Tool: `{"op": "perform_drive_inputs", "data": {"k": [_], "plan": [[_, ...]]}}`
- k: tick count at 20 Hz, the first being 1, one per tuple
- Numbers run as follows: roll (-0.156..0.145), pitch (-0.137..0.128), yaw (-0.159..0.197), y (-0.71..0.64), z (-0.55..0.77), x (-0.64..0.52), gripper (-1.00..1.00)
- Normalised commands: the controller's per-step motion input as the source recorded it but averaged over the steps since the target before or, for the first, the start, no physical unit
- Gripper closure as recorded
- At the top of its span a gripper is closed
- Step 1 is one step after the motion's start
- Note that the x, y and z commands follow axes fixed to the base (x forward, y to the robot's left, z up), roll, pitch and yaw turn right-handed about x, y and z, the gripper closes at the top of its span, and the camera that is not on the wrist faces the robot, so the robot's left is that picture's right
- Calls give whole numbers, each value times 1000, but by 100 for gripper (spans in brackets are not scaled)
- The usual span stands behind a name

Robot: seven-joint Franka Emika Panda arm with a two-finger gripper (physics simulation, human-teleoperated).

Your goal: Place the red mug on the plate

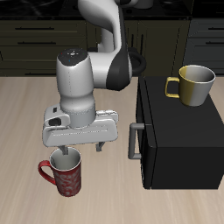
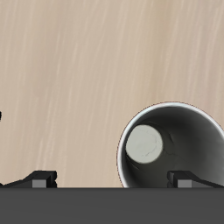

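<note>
The red mug [image 1: 66, 178] stands upright on the wooden table near its front edge, handle [image 1: 43, 171] pointing away from the black box. My gripper [image 1: 80, 150] hangs just above it, open, with one finger [image 1: 59, 155] over the mug's rim and the other beside the mug. In the wrist view the mug [image 2: 171, 150] shows its pale grey inside, and one fingertip [image 2: 189, 178] sits over its rim while the other [image 2: 39, 179] is over bare wood. The gripper [image 2: 114, 179] holds nothing. The plate is out of view.
A black box [image 1: 179, 131] with a grey handle [image 1: 134, 140] stands beside the gripper. A yellow mug [image 1: 194, 84] sits on top of it. Dark cabinets line the back.
</note>
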Motion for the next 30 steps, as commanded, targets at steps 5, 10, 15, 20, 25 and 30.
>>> {"op": "perform_drive_inputs", "data": {"k": [5,10,15,20,25,30], "plan": [[-1,11,16,-5,-117,47,-100],[-5,35,20,-19,-202,80,-100],[10,46,2,-50,-183,51,100],[-5,42,-10,-59,-128,5,100],[21,6,-10,41,21,-96,100],[7,-14,-5,-2,89,-87,100]]}}
